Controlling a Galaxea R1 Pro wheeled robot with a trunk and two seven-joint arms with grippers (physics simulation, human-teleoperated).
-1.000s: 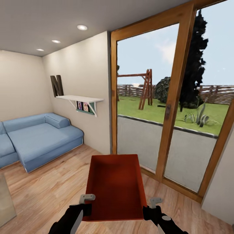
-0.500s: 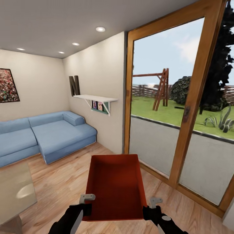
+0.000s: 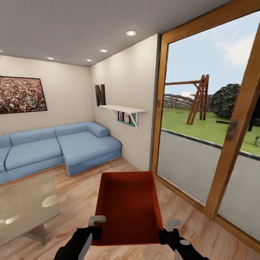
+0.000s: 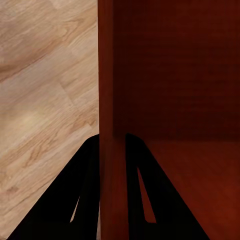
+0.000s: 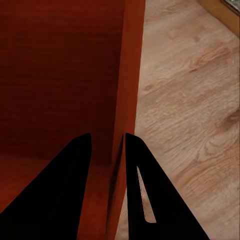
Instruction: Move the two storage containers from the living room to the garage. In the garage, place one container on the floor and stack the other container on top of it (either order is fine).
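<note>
left claw (image 4: 113, 142) | right claw (image 5: 107, 141) — each clamps a storage container (image 3: 128, 206) side wall | fingertips hidden

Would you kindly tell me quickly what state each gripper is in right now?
Left gripper: closed on the left wall of the storage container, one finger on each side.
Right gripper: closed on the same container's right wall.

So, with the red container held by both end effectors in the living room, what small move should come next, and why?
Probably keep turning the base toward an exit: the storage container is clamped by the left end effector and right end effector, but the sofa and wood floor show the living room.
</note>
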